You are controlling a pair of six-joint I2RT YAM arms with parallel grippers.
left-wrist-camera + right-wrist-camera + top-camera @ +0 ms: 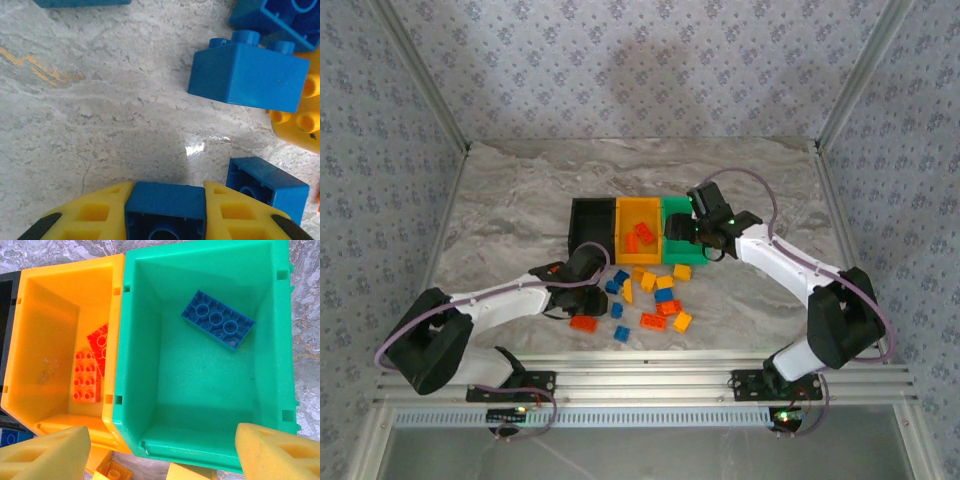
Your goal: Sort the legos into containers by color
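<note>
— Well, starting at the left: hard to read much of the black bin (588,222) from above. Dark inside, near edge overlapped by the left gripper (586,262).

— Pinching anything?

— Yes, clamped on a blue lego (165,202) between the yellow fingers (97,212), with its lower part cut off by the wrist view's edge. Cannot tell whether lifted or resting on the table (100,110). Bare marble ahead and to the left, more blue bricks (247,75) crowding the right.

— And the loose pile (655,295)?

— Scattered just in front of the bins, blue, yellow-orange and red-orange mixed. Too small to count where packed together. Open table all round, out to the frame.

— Next along?

— Orange-yellow bin (55,315), two red-orange legos (87,377) touching on its floor. Far left of that floor bare.

— Rightmost?

— Green bin (200,390), one blue plate (218,320) underside up near the far wall, plenty of bare floor around it. Right gripper (162,455) spread wide over the near rim, nothing between the fingers, both tips in view, only their rear parts cropped by the picture's edges.
</note>
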